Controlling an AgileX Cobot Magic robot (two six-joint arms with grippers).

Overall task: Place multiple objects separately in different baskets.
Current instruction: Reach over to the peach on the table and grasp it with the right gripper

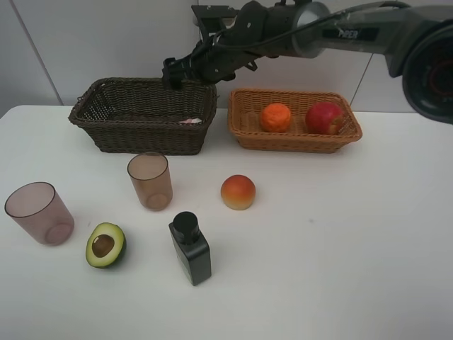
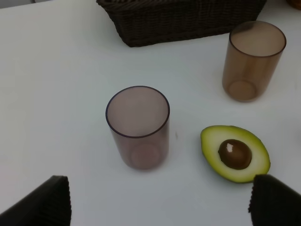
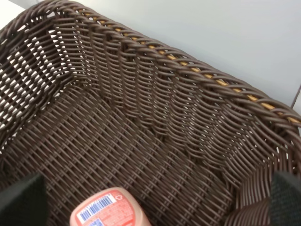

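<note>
Spreading under everything we see is the white surface (image 1: 340, 269). At its far edge, the dark brown basket (image 1: 141, 134) and the light tan basket (image 1: 297, 142) stand side by side. The right tool (image 1: 173, 71) hangs over the dark basket's rim, released, its jaws wide with nothing between them. We find the left tool (image 2: 157, 207) equally spread and empty above the near cup (image 1: 39, 212) and the halved avocado (image 1: 105, 245). The second cup (image 1: 150, 180) stands upright in front of the dark basket. The black bottle (image 1: 191, 249) stands near the avocado, and the pink bottle (image 3: 110, 209) lies on the dark basket's floor. The apple (image 1: 323, 117) and the tangerine (image 1: 275, 117) sit in the tan basket. The peach (image 1: 238, 192) rests on the surface, in front of the gap between the baskets.
</note>
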